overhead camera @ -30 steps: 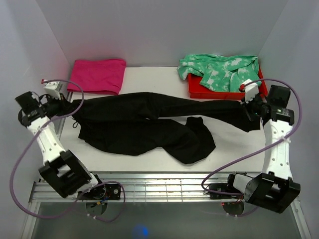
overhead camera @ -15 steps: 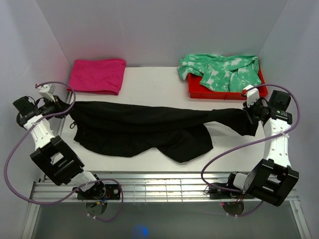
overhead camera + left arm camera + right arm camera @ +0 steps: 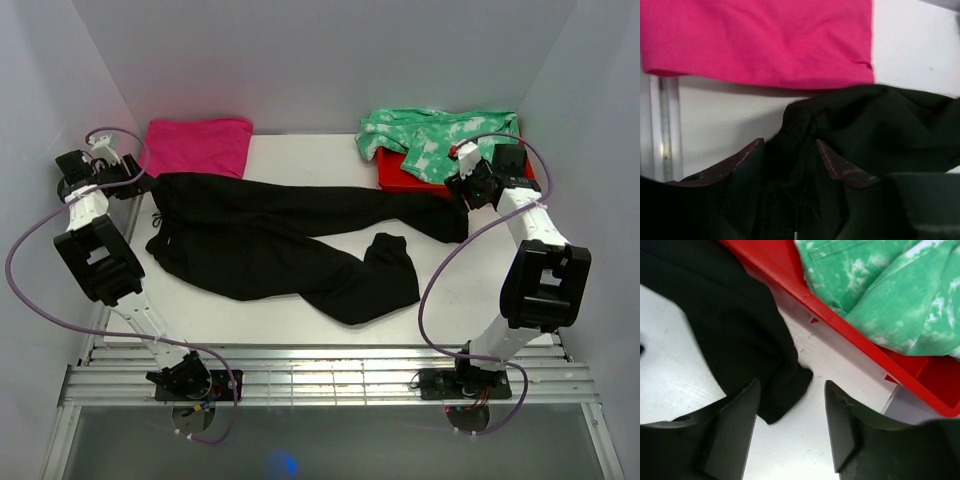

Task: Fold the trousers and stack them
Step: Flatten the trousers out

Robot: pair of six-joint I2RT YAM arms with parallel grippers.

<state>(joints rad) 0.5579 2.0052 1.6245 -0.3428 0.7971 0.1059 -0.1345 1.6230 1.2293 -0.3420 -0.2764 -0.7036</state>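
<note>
The black trousers lie across the table, waist at the left. One leg runs right to a cuff; the other bends and ends near the middle. My left gripper sits at the waist's back left corner. In the left wrist view its jaws stand apart with loose black fabric between and below them. My right gripper hovers at the far leg's end. In the right wrist view it is open over bare table, the cuff beside its left finger.
A folded magenta-pink cloth lies at the back left, just beyond the waistband. A red tray holding a green-and-white tie-dye garment stands at the back right, close to my right gripper. White walls enclose three sides.
Both grippers carried the stretched waist and leg end toward the back of the table, then opened and let go. The trousers now rest flat, the far leg lying straight.
</note>
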